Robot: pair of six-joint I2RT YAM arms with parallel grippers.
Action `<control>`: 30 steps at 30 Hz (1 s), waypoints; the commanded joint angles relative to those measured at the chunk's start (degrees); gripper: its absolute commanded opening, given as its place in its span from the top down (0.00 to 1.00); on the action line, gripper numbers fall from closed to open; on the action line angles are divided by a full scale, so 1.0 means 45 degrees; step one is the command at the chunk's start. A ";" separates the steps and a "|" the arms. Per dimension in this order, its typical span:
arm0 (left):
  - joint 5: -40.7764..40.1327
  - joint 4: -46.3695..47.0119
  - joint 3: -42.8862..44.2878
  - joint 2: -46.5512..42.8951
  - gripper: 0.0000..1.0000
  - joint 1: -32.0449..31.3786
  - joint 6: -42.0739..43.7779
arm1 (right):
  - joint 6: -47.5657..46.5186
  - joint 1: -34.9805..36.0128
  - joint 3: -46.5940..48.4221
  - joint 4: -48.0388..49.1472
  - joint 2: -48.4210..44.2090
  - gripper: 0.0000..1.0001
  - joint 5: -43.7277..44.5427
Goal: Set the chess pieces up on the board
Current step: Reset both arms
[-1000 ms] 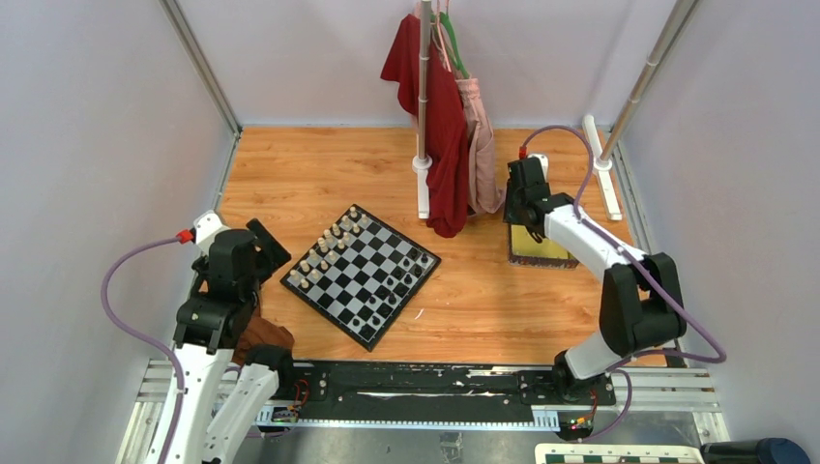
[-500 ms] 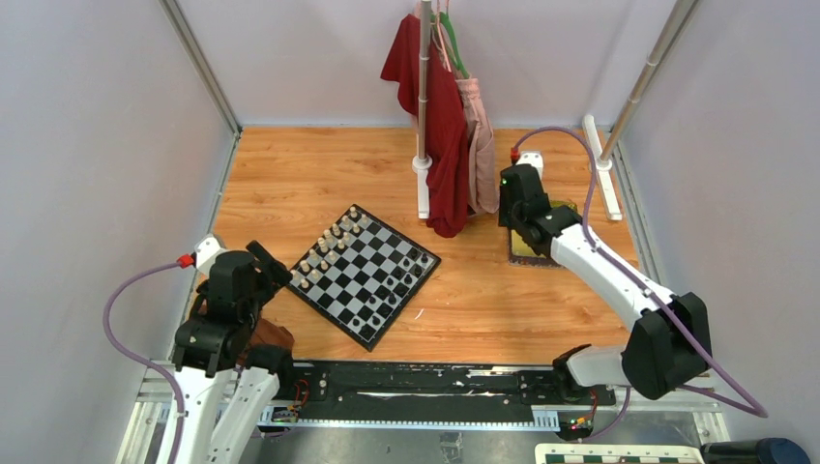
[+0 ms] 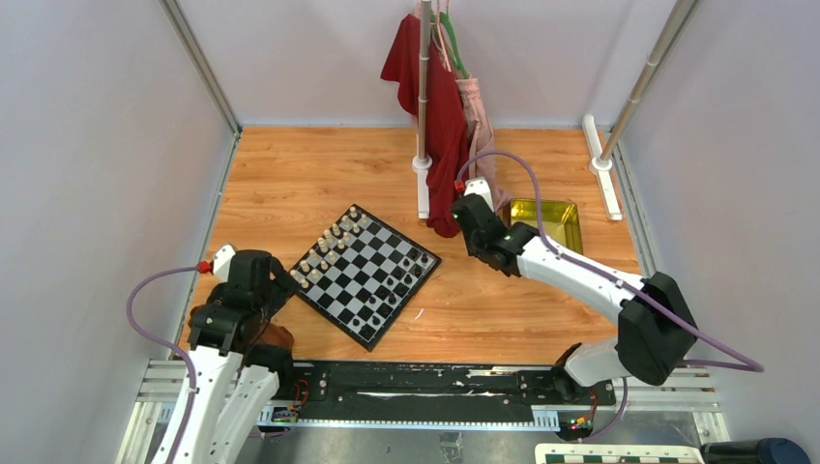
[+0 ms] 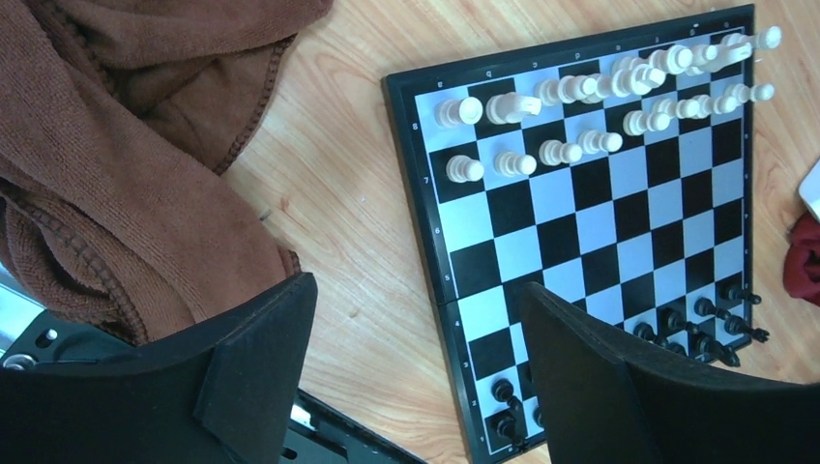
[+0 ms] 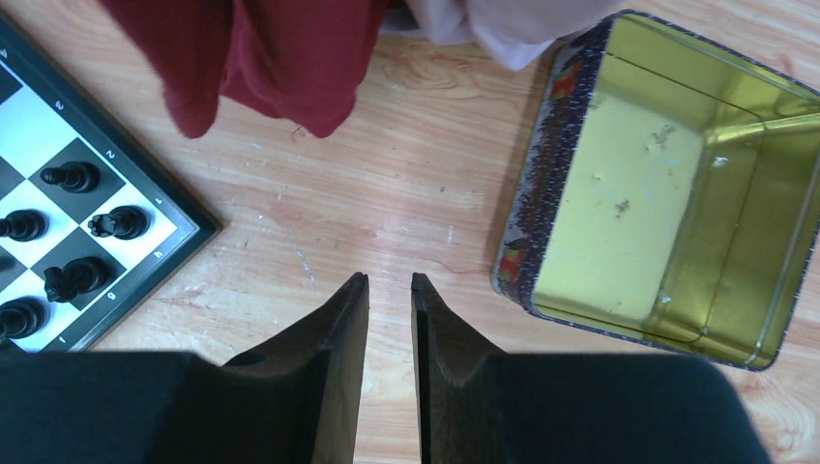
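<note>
— Where is the board?
— I see the board (image 3: 361,275) flat on the counter (image 3: 290,174), with chess pieces (image 4: 590,92) cream along 1 edge and black opposite.
— Pincers?
— My left pincer (image 4: 416,285) gapes, released. My right pincer (image 5: 390,280) stands a slit apart, grasping nothing, near the gold tin (image 5: 667,184).

Board (image 3: 363,273) on the table (image 3: 290,174), a bit left of the middle, one corner pointing near. Chess pieces (image 3: 329,242) on it in rows along the far left edge, more along the near right edge. Cloth (image 4: 126,174) on the table near and left of the board, not touching it, by the left gripper (image 4: 416,290). Tray (image 5: 535,208) off to the right, farther back. Right gripper (image 5: 390,280) between board and tray. Hanging clothes (image 3: 440,126) on a stand (image 3: 424,58) behind the board.
</note>
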 commanded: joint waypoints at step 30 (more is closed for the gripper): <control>-0.3031 0.6839 0.3186 0.5993 0.12 -0.2425 0.6986 | -0.1186 0.0417 0.0173 0.0257 0.0330 0.34 0.1359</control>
